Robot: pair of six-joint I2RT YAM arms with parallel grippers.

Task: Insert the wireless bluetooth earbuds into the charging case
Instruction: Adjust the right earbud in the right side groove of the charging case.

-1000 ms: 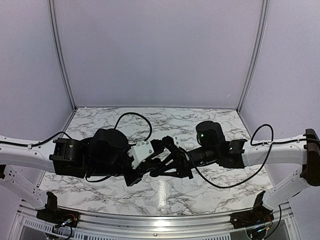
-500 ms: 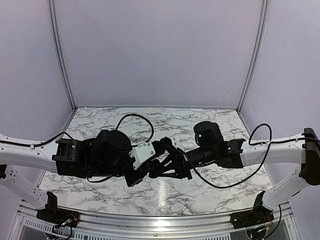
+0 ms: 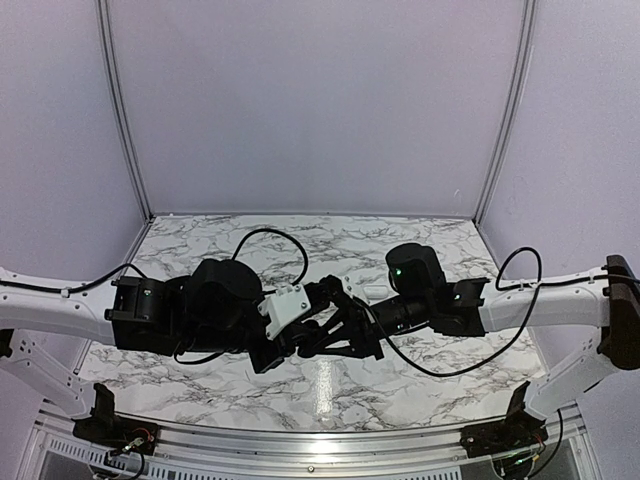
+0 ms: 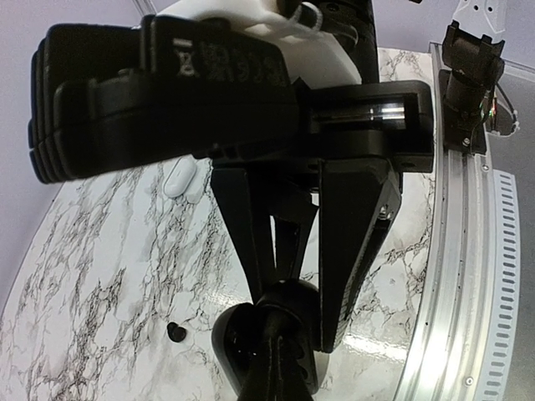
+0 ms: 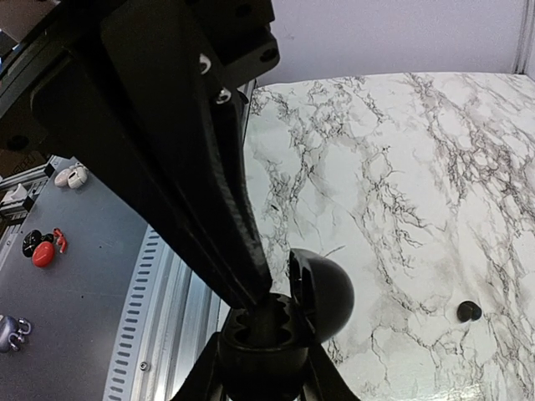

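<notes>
Both closed, right end effector (image 5: pixel 266 368) clamped on charging case (image 5: pixel 322 292), left end effector (image 4: pixel 292 305) pinched together, touching it.

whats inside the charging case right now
The left gripper, shut, reaches into the open charging case. Whatever sits under it is hidden. One earbud lies outside on the marble table.

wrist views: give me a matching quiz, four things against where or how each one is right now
Things:
1 charging case
2 loose earbud
3 left claw
4 table

States:
a white marble, grey veins
b shut, tips at the case
c lying alone on the marble
d open, gripped by the right claw

Pairs: 1-d, 2-c, 3-b, 4-a
</notes>
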